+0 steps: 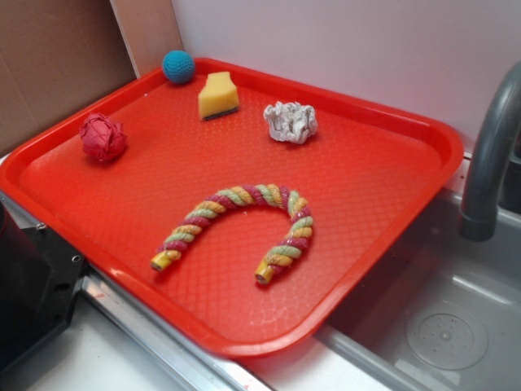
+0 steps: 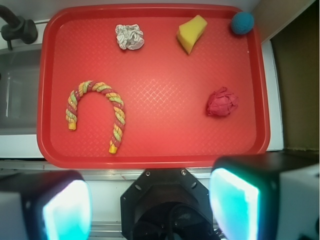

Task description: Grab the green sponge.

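One green sponge (image 2: 191, 33) sitting upper right of the wrist frame on red tray (image 2: 150, 145), between teal ball (image 2: 242, 22) and white lump (image 2: 129, 37); likely light, soft, compressing; best pinching across narrow sides. Gripper (image 2: 150, 205) standing released, holding nothing

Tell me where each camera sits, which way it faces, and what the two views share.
Exterior: sits off one corner of the red tray, looking obliquely down across it toward the wall; sink and faucet on the right; only a black piece of the robot at the lower left.
Wrist: above the tray's near edge, looking down; the open claw fills the bottom.
Shared: green sponge, teal ball, white lump, red ball, twisted rope.
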Robot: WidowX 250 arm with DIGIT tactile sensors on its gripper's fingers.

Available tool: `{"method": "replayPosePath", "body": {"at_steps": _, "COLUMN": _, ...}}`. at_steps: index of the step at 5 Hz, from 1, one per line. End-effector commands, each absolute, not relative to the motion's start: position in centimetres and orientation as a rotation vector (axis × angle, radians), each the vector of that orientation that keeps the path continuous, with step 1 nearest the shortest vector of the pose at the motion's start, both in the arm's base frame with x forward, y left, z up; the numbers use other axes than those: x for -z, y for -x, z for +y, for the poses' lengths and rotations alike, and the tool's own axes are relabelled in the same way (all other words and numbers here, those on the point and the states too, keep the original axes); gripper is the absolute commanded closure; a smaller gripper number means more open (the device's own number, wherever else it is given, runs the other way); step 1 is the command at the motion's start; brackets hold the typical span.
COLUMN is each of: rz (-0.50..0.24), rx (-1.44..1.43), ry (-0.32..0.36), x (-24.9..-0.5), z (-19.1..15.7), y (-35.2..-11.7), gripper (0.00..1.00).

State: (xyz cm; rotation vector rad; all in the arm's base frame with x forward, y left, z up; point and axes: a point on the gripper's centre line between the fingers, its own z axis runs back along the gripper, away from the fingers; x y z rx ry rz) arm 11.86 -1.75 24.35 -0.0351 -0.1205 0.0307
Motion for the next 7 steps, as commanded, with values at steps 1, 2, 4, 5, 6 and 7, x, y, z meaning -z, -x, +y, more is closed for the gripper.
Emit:
{"method": "replayPosePath", "body": {"at_steps": 1, "rz": -0.121, "rx": -0.031, "ry": 0.035, "x": -24.4, "z": -1.8, "y": -11.9, "gripper": 0.0}}
{"method": "replayPosePath", "body": {"at_steps": 2, "rz": -0.128, "rx": -0.138, "ry": -0.034, "x": -20.6, "z": -0.5, "y": -15.5, "gripper": 0.0}}
{"method": "replayPosePath", "body": {"at_steps": 4, "rz": -0.16, "rx": -0.433, "ry": -0.018, "x": -15.7, "z": 4.0, "y": -22.7, "gripper": 0.0}}
{"method": "replayPosePath", "body": {"at_steps": 5, "rz": -0.208, "rx": -0.578, "ry": 0.011, "x": -13.5, "z": 6.7, "y": -25.4, "gripper": 0.0}}
{"method": "replayPosePath", "body": {"at_steps": 6, "rz": -0.254, "rx": -0.614, "ry": 0.056, "x": -12.1, "z": 7.7, "y": -27.8, "gripper": 0.0}}
{"method": "replayPosePath", "body": {"at_steps": 7, "rz": -0.305, "rx": -0.586, "ry": 0.062, "x": -11.1, "z": 8.4, "y": -29.3, "gripper": 0.0}}
